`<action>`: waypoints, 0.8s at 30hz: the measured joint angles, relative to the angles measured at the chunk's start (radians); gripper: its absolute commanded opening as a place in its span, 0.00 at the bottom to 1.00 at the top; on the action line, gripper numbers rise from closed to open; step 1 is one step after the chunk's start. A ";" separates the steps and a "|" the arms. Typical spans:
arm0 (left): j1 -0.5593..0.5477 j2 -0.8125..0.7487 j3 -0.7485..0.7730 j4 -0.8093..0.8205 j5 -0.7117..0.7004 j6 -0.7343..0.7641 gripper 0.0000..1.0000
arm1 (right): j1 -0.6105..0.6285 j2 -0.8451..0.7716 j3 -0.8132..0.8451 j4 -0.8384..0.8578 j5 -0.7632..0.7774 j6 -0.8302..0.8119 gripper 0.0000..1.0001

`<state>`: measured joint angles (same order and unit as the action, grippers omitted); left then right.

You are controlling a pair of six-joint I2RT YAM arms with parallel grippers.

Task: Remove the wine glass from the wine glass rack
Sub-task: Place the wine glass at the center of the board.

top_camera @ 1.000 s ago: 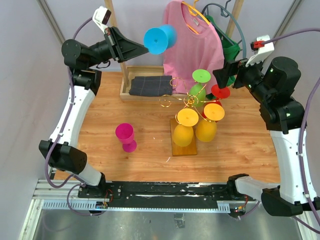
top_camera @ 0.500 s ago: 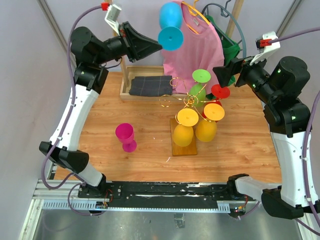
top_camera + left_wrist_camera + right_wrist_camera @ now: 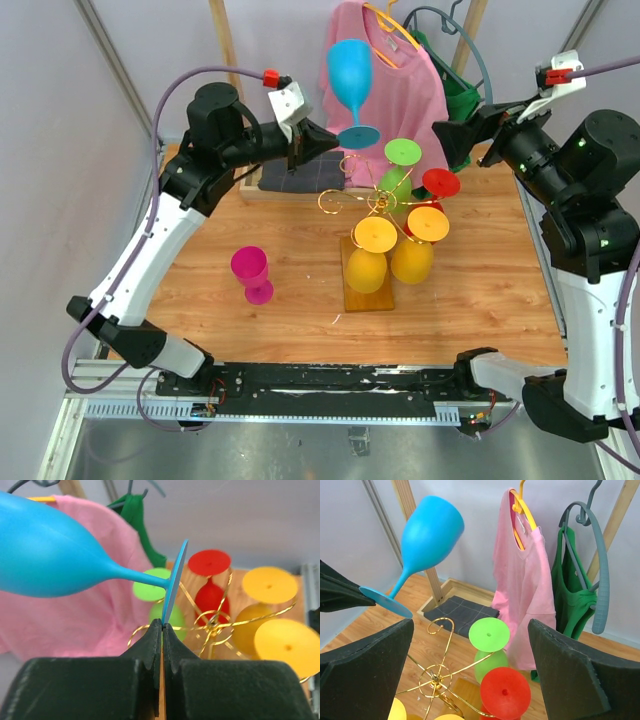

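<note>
Blue wine glass (image 3: 350,68) is off the wine glass rack (image 3: 365,298); it hangs in the air above and behind the gold wire arms, apart from them, in front of the pink shirt (image 3: 392,95); from these angles you can't tell whether it brushes the cloth.

Your left gripper (image 3: 332,138) holds it; jaws pinched on the rim of the foot, edge-on in the left wrist view; the left arm is raised, reaching rightward across the back of the table.

Stem runs near upright, leaning; bowl on top, mouth up, foot at the bottom.

Your right gripper (image 3: 452,132) hovers at the rack's back right, jaws spread wide, nothing between them.

On the rack hang a green glass (image 3: 402,152), a red glass (image 3: 440,183) and two yellow glasses (image 3: 375,235), feet up.

A magenta glass (image 3: 252,272) stands on the table (image 3: 480,290), well left of the rack.
</note>
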<state>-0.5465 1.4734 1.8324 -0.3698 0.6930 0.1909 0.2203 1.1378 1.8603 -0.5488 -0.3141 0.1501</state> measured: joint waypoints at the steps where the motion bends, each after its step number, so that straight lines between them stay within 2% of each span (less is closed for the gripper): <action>1: 0.000 -0.010 -0.010 -0.011 -0.021 0.043 0.00 | 0.000 0.003 0.004 -0.002 0.000 0.005 0.98; 12: -0.032 -0.109 -0.135 -0.060 -0.225 0.490 0.00 | 0.000 0.130 0.128 -0.043 0.022 0.139 0.94; 24: -0.045 -0.145 -0.315 -0.014 -0.377 0.879 0.00 | 0.000 0.250 0.201 -0.064 -0.011 0.303 0.93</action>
<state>-0.5915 1.3285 1.5177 -0.3843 0.3157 1.0698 0.2203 1.3880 2.0609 -0.6132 -0.3248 0.4526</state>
